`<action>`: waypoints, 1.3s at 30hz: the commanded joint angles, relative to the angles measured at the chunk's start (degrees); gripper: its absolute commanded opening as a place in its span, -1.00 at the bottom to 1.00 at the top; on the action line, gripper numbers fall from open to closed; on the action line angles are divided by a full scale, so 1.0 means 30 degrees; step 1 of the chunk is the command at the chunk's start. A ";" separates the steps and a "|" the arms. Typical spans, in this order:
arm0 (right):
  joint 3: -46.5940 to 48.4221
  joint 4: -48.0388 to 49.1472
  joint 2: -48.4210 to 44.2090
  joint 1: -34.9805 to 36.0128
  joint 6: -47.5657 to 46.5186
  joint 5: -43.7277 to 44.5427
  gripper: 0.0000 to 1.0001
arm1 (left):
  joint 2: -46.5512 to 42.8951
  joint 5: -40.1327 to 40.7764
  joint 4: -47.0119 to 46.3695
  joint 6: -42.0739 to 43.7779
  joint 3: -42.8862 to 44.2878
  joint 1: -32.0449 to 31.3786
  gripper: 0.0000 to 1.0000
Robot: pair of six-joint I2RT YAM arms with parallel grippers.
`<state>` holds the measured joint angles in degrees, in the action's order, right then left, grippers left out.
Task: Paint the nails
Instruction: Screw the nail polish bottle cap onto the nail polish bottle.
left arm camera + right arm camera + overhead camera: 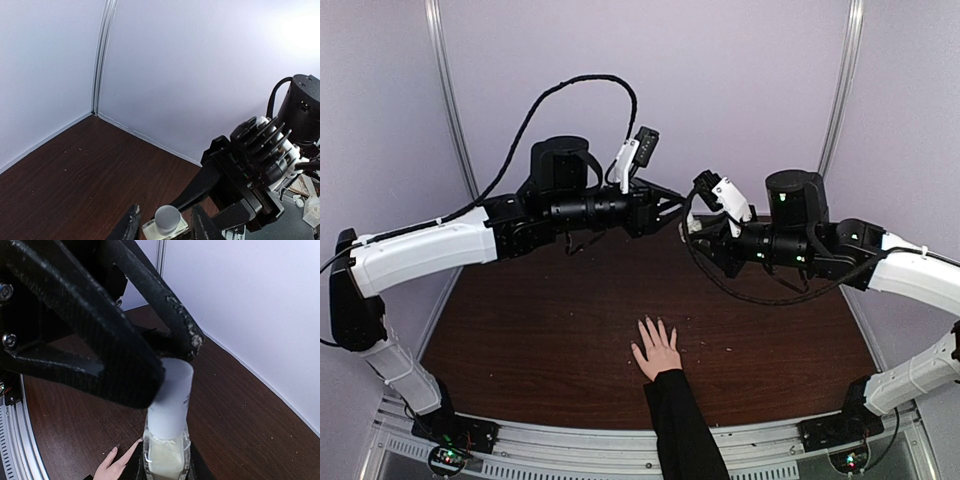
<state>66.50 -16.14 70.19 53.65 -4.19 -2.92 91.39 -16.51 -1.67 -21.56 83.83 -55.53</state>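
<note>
Near desk (520, 330) edge: hand (657, 352) flat, spread; nails (651, 323) tiny, presumably hard, never gripped, brush-touched lightly; right fingers (205, 185) clamped on bottle (165, 460) above; left fingers (125, 370) straddling cap (172, 400), the proper hold, clamping not discernible.

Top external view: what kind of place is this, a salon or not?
Probably a robot test cell, not a salon: a dark wooden table closed in by plain pale walls, the left arm and right arm bolted to a metal rail at its near edge, and a person's hand flat on it.
</note>
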 commanded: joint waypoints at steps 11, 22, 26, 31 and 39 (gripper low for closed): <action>0.0860 0.0136 -0.0041 0.0106 0.0143 -0.0137 -1.00 | 0.0671 -0.1167 -0.1403 -0.0518 0.0607 0.0103 -0.59; 0.0901 0.0336 -0.0781 0.0000 -0.0582 -0.2574 -1.00 | 0.0639 -0.3960 -0.1439 -0.0265 0.0218 0.0081 -1.00; 0.1074 0.0359 -0.0969 -0.0063 -0.0907 -0.3929 -1.00 | 0.0621 -0.5122 -0.1380 -0.0119 -0.0003 0.0081 -1.00; 0.1281 0.0737 -0.1169 -0.0236 -0.1063 -0.6157 -1.00 | 0.0674 -0.6670 -0.1340 0.0354 -0.0083 0.0089 -1.00; 0.1824 0.1144 -0.1308 -0.0696 -0.0768 -0.8799 -1.00 | 0.0889 -0.8797 -0.1165 0.1117 -0.0171 0.0082 -1.00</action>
<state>68.31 -20.12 67.26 51.09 -6.04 -19.77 93.21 -36.58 -4.64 -20.45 84.20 -53.76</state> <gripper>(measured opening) 0.212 0.153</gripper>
